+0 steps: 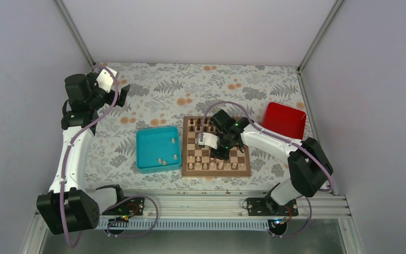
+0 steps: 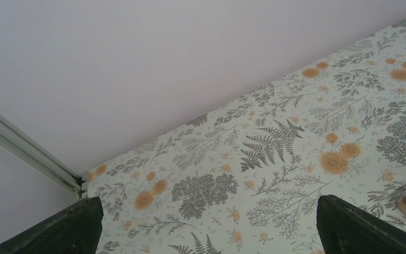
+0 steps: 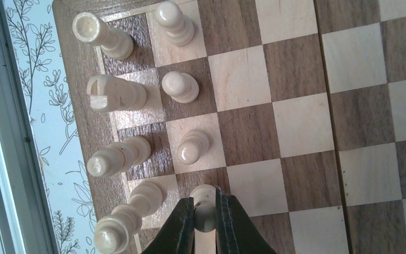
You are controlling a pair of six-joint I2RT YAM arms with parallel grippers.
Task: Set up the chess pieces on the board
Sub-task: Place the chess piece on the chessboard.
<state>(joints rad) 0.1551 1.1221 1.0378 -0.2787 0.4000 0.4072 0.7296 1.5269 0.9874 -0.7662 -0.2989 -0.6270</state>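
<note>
Right wrist view: my right pincer (image 3: 205, 225) is clamped on a pawn (image 3: 204, 203), roughly upright straight beneath me over the next free second-rank square of the board (image 3: 296, 121) by the worktop's (image 1: 153, 84) near edge; my left pincer (image 2: 209, 222) gapes, far off at the far-left corner.

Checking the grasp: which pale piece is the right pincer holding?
The pawn at the right wrist view's bottom edge, in the right pincer; the others stand free.
</note>
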